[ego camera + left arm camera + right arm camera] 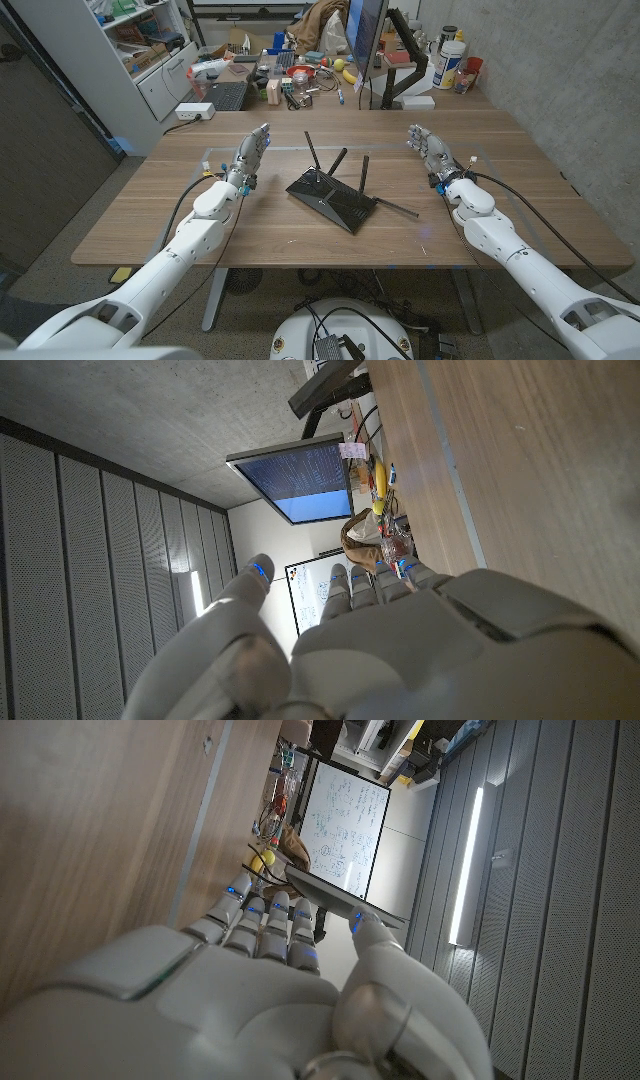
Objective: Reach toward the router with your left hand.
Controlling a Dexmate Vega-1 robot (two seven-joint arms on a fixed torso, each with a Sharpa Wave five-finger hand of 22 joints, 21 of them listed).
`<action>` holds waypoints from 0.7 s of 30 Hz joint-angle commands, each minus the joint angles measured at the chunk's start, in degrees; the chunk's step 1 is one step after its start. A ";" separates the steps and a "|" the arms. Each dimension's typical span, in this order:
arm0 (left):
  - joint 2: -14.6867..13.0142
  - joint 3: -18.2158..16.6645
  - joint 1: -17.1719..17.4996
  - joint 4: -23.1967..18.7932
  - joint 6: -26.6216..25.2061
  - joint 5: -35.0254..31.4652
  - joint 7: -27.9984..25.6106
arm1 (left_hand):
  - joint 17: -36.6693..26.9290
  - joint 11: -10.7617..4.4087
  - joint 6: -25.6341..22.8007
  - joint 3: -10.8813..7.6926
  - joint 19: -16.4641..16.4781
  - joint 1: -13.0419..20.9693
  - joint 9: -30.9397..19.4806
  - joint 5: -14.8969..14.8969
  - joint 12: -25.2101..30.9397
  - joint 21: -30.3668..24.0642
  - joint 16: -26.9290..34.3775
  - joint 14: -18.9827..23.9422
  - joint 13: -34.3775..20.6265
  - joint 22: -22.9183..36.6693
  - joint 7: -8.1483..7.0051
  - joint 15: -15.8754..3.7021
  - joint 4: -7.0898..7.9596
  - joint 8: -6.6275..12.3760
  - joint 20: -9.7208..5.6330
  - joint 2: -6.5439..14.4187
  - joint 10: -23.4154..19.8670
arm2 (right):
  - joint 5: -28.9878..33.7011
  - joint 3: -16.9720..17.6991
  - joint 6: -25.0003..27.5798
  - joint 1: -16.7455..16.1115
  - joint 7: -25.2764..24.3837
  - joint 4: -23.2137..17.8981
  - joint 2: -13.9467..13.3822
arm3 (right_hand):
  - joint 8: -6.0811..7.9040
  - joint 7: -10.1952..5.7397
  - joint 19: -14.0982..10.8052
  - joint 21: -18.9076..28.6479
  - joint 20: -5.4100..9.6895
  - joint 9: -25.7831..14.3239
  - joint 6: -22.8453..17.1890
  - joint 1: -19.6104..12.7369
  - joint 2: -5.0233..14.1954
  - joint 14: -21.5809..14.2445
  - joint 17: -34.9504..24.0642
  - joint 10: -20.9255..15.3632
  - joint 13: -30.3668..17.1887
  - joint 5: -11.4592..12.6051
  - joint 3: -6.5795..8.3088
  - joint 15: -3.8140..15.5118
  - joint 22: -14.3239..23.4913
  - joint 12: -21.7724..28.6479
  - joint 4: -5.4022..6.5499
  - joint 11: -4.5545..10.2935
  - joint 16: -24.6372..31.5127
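A black router with several thin antennas lies at the middle of the wooden table. My left hand stands to the left of it, a short gap away, fingers stretched out toward the far edge and holding nothing. On the other side my right hand mirrors it, fingers extended and empty. One antenna lies flat pointing toward the right arm. The left hand shows from behind in the left wrist view, and the right hand in the right wrist view, both with fingers straight.
A cluttered desk with a monitor, a keyboard and small items stands behind the table. A white shelf unit is at the back left. Bottles stand at the back right by a concrete wall.
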State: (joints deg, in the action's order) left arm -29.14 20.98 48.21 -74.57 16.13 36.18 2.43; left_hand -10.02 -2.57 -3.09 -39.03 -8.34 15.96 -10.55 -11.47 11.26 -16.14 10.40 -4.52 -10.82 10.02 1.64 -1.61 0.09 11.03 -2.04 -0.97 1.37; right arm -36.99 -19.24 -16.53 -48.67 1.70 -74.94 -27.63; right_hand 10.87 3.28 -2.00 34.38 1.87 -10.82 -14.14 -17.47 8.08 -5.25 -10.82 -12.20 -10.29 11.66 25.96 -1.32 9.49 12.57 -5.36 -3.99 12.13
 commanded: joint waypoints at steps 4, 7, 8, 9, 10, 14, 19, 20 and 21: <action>3.11 -6.38 2.30 -2.12 -2.28 -2.77 3.89 | -0.25 -0.63 -0.44 -0.26 -0.48 0.57 -0.15 -0.38 0.25 -0.10 0.28 -0.46 -0.12 0.19 -0.12 -0.10 0.05 0.25 -1.72 0.18 0.07 | 7.88 6.24 3.00 -1.28 3.74 -0.68 5.13 | 0.38 -0.08 -0.68 0.11 1.60 -0.07 -0.42 -0.42 -0.05 -0.73 -0.07 -0.75 -0.15 0.26 0.42 0.07 0.27 0.32 0.11 -0.07 0.25; 3.11 -7.03 2.70 -3.07 -2.68 -3.72 4.10 | -0.25 -0.56 -0.35 -0.22 -0.51 0.57 -0.15 -0.37 0.25 -0.03 0.26 -0.51 -0.12 0.19 -0.18 -0.10 0.05 0.21 -1.56 0.19 0.08 | 8.87 7.40 3.15 -1.35 4.46 -0.65 6.05 | 0.38 -0.12 -0.71 0.03 1.59 -0.06 -0.43 -0.42 -0.11 -0.70 -0.06 -0.69 -0.15 0.26 0.43 0.09 0.27 0.27 0.08 0.10 0.19; 3.12 -7.23 2.82 -3.37 -2.84 -4.09 3.99 | -0.25 -0.49 -0.32 -0.21 -0.51 0.57 -0.15 -0.37 0.26 -0.01 0.26 -0.51 -0.12 0.19 -0.23 -0.10 0.04 0.20 -1.55 0.19 0.04 | 9.21 7.74 3.24 -1.36 4.67 -0.62 6.32 | 0.38 -0.16 -0.73 0.01 1.56 -0.06 -0.43 -0.40 -0.11 -0.74 -0.06 -0.66 -0.15 0.26 0.43 0.12 0.27 0.26 0.09 0.17 0.20; 3.20 -7.47 2.94 -3.60 -2.95 -4.29 3.94 | -0.26 -0.53 -0.30 -0.20 -0.52 0.56 -0.15 -0.36 0.26 0.01 0.26 -0.51 -0.12 0.19 -0.27 -0.10 0.04 0.19 -1.54 0.19 0.06 | 9.59 8.05 3.34 -1.39 4.74 -0.65 6.59 | 0.38 -0.16 -0.72 -0.01 1.58 -0.06 -0.44 -0.40 -0.12 -0.74 -0.06 -0.67 -0.15 0.26 0.43 0.08 0.27 0.26 0.09 0.17 0.19; 3.27 -7.70 3.04 -3.75 -2.97 -4.47 4.00 | -0.26 -0.55 -0.32 -0.19 -0.54 0.56 -0.15 -0.36 0.25 0.05 0.27 -0.49 -0.12 0.19 -0.28 -0.09 0.04 0.20 -1.51 0.19 0.08 | 9.83 8.37 3.42 -1.40 5.01 -0.60 6.86 | 0.39 -0.14 -0.74 -0.04 1.57 -0.06 -0.46 -0.39 -0.13 -0.77 -0.06 -0.60 -0.15 0.27 0.44 0.08 0.27 0.22 0.09 0.22 0.18; 3.30 -8.36 3.35 -4.40 -3.21 -5.35 4.18 | -0.26 -0.63 -0.26 -0.13 -0.58 0.55 -0.15 -0.35 0.26 0.15 0.27 -0.48 -0.12 0.20 -0.22 -0.13 0.03 0.17 -1.36 0.19 0.08 | 10.78 9.50 3.76 -1.48 5.75 -0.50 7.81 | 0.36 -0.20 -0.79 -0.17 1.55 -0.06 -0.43 -0.36 -0.13 -0.71 -0.07 -0.70 -0.15 0.27 0.46 0.10 0.27 0.22 0.11 0.09 0.10; 3.66 -9.08 3.77 -4.98 -2.95 -5.87 4.56 | -0.27 -0.69 -0.13 -0.07 -0.73 0.55 -0.16 -0.34 0.22 0.32 0.25 -0.55 -0.12 0.21 -0.29 -0.10 0.02 0.13 -1.11 0.19 0.18 | 11.36 10.87 4.19 -1.55 6.54 0.01 9.09 | 0.36 -0.23 -0.82 -0.26 1.53 -0.06 -0.44 -0.35 -0.14 -0.75 -0.07 -0.73 -0.16 0.28 0.47 0.03 0.27 0.21 0.11 0.12 0.08; 3.72 -9.19 3.85 -5.14 -2.93 -6.01 4.52 | -0.27 -0.69 -0.12 -0.06 -0.73 0.55 -0.16 -0.34 0.22 0.33 0.24 -0.57 -0.12 0.21 -0.28 -0.09 0.02 0.13 -1.12 0.20 0.19 | 11.63 11.07 4.23 -1.57 6.62 0.04 9.23 | 0.33 -0.24 -0.84 -0.28 1.51 -0.06 -0.38 -0.36 -0.15 -0.79 -0.06 -0.69 -0.16 0.29 0.48 0.04 0.27 0.18 0.09 0.16 0.08; 3.80 -9.29 3.89 -5.19 -2.80 -6.18 4.54 | -0.27 -0.68 -0.12 -0.06 -0.75 0.56 -0.16 -0.34 0.22 0.36 0.23 -0.58 -0.12 0.21 -0.30 -0.09 0.01 0.13 -1.07 0.20 0.19 | 11.77 11.30 4.30 -1.59 6.78 0.06 9.39 | 0.33 -0.26 -0.86 -0.30 1.50 -0.06 -0.39 -0.36 -0.15 -0.77 -0.06 -0.68 -0.16 0.29 0.48 0.06 0.28 0.18 0.10 0.15 0.06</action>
State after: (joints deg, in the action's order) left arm -26.07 13.62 51.14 -78.20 13.44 31.64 6.19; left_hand -10.01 -2.78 -3.08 -39.03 -8.55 15.95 -10.54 -11.47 11.26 -15.85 10.39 -4.70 -10.81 10.01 1.64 -1.79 0.09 11.03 -1.83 -0.97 1.59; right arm -27.71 -10.90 -13.19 -50.00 6.62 -75.43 -20.76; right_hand 10.87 3.28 -2.40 34.23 2.26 -10.80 -14.13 -17.46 8.08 -5.54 -10.81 -12.19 -10.27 11.66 25.96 -1.02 9.48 12.56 -5.36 -3.99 12.13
